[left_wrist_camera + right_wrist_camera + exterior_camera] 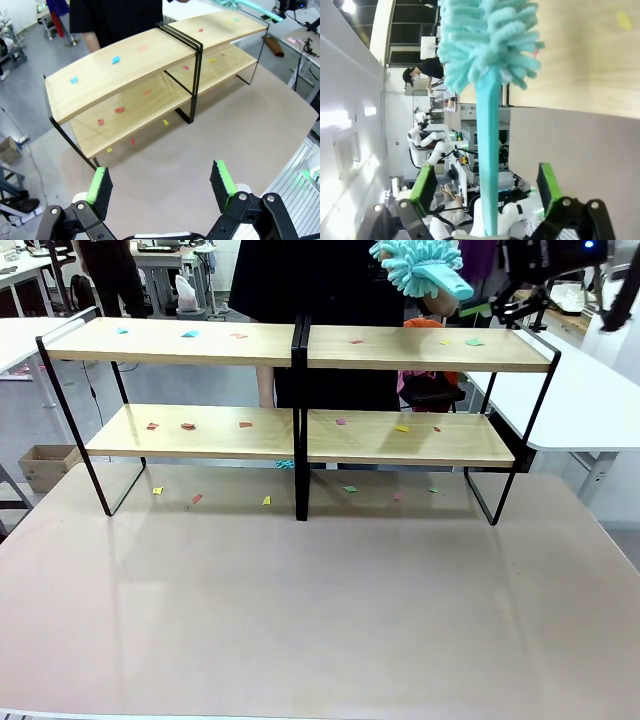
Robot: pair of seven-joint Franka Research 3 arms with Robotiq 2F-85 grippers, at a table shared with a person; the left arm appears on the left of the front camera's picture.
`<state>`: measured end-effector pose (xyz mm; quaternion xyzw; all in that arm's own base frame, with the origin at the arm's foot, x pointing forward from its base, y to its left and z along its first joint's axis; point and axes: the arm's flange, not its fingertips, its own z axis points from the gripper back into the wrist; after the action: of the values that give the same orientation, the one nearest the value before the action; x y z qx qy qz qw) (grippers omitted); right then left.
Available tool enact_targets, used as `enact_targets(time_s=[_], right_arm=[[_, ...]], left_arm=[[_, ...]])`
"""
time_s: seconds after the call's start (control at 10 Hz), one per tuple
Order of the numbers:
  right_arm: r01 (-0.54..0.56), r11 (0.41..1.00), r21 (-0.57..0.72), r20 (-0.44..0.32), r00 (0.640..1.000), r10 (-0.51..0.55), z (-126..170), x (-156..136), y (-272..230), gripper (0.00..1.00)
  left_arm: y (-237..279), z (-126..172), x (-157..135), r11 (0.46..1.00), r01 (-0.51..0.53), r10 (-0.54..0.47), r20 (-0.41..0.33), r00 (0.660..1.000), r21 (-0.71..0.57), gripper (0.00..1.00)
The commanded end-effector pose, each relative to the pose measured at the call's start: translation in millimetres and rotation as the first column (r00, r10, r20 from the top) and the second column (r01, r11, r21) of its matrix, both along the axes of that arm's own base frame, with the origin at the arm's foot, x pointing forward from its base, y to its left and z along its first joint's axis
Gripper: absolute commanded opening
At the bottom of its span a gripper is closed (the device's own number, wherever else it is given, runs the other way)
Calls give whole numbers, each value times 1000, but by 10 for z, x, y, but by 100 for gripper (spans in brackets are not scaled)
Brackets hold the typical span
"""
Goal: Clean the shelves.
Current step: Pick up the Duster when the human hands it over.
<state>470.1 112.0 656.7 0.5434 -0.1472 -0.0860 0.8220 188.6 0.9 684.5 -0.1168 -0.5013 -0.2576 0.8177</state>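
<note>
**Two-tier shelves with twelve paper scraps, both claws spread**

The shelves (270, 345) are one wide rack made of two units, joined at the middle. It has four light wood boards, two upper and two lower, on a thin black metal frame. In the front view it stands across the 12 o'clock half of the beige counter (320, 610), and its feet touch the counter top.

Small coloured paper scraps (190, 333) lie on the boards, in blue, red, pink, yellow and green. I count three on each board, so twelve in all. Six more scraps lie on the counter under the lower boards. The boards look flat and clean except for these scraps.

One person in black clothing (330, 280) stands behind the rack at 12 o'clock.

There are two fluffy turquoise things, one of them a duster (418, 265) with a smooth turquoise handle. It is in the air above the right upper board, at about 1 o'clock.

In the right wrist view the handle runs up between the two fingers of the right claw (486, 175). The fingers are spread wide, and neither green pad touches the handle.

The left claw (160, 185) is also spread wide, with nothing between its fingers. It hangs above the bare counter, on the 6 o'clock side of the rack.
</note>
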Motion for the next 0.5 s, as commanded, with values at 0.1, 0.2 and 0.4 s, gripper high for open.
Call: enact_targets(time_s=[0.1, 0.2, 0.4], right_arm=[[1, 1000, 28, -5, 1000, -1, 107, -17, 47, 100], [0, 1000, 26, -3, 1000, 0, 100, -17, 53, 52], [-4, 1000, 16, -9, 1000, 4, 80, -28, 71, 0]], left_arm=[[5, 2, -1, 1000, 0, 0, 2, 1000, 1, 100], [5, 2, -1, 1000, 0, 0, 2, 1000, 1, 100], [5, 2, -1, 1000, 0, 0, 2, 1000, 1, 100]])
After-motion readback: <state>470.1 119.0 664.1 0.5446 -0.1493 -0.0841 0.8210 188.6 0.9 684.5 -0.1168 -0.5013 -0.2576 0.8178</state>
